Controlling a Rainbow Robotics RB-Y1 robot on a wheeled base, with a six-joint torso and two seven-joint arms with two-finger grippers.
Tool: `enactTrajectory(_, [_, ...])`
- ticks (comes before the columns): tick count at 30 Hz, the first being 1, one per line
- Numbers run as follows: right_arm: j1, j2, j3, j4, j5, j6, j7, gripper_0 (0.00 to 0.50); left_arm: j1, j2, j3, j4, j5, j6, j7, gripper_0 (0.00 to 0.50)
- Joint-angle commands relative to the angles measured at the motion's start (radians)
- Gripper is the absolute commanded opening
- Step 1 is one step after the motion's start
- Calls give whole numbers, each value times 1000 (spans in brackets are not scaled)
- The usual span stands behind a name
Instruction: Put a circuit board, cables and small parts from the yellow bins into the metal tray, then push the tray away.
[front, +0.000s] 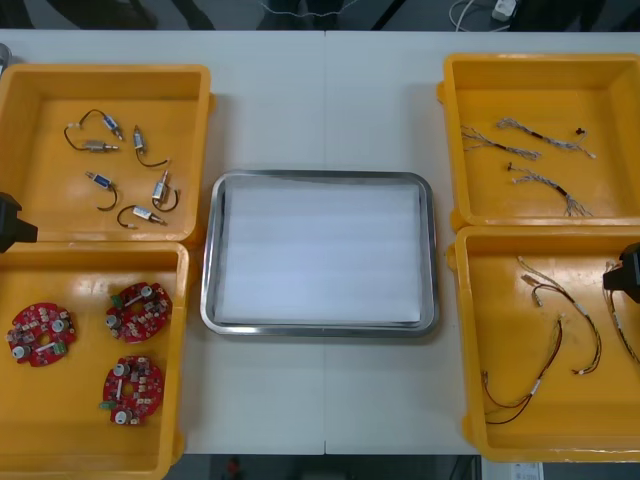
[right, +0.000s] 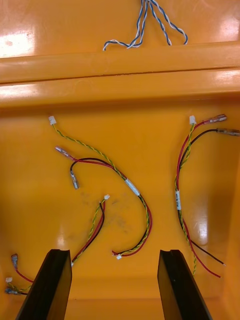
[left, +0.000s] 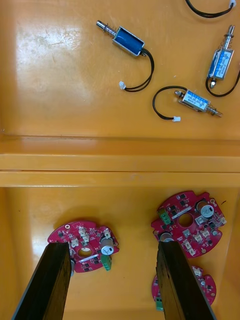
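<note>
A: Progress at this moment?

B: Zero, by my read. The metal tray (front: 320, 329) sat mid-table (front: 320, 80), white inside, nothing in it. All steps were left: board, cables, small parts, then the push.

A: Where was the stock?

B: All in the bins.
- Three circuit boards (front: 139, 311) lay in the near-left bin (front: 90, 250), at the table's near left corner.
- The small metal parts (front: 120, 170) lay in the far-left bin (front: 105, 70), at the far left corner.
- The blue and white cables (front: 530, 150) lay in the far-right bin (front: 540, 60).
- The red and yellow cables (front: 550, 340) lay in the near-right bin (front: 540, 235), at the near right corner.

A: Grippers?

B: I had the left gripper (front: 12, 222) at the table's left edge, about where the two left bins met. Its wrist camera showed the jaws spread wide and empty above the boards, with one board beside each finger (left: 55, 280).

The right gripper (front: 628, 272) was at the table's right edge, over the near-right bin. Its jaws also stood apart, gripping nothing, and the red and yellow cables lay loose on the bin floor ahead of the fingers (right: 50, 285).

A: First pick?

B: My guess was a board with the left or a cable with the right, since both were lined up. I couldn't tell which.
</note>
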Motion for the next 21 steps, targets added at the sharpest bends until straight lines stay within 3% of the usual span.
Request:
enactTrajectory(1, [0,-31,-1,-21,-3,2,-35,500,-25,40,-2,-19,-4,5,-10,500])
enactTrajectory(21, [0,-31,-1,-21,-3,2,-35,500,-25,40,-2,-19,-4,5,-10,500])
